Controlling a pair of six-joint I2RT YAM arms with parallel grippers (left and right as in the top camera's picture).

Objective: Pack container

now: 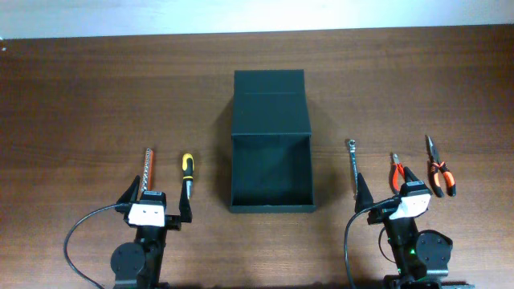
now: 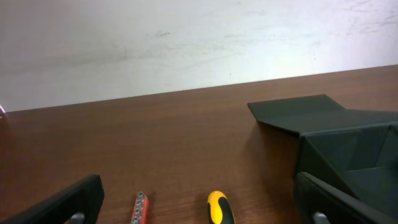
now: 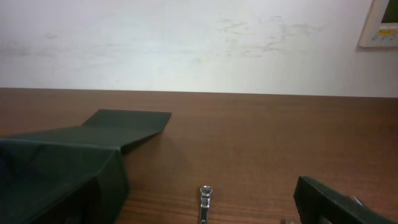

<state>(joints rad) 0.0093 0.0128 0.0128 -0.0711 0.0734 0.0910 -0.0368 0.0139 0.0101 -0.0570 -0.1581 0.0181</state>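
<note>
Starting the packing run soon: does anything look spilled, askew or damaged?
Nothing stands out. The container sits open and square, flap laid back; screwdriver and bit holder lie left of it, wrench and two pliers right.

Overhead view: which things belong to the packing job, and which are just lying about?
Job (likely): container, bit strip, screwdriver, wrench, red pliers, orange pliers.
Lying about: arm cables.

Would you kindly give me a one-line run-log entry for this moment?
container: lid open, empty | left pincer: open, yellow screwdriver ahead | right pincer: open, wrench ahead | packed: nothing yet
</note>
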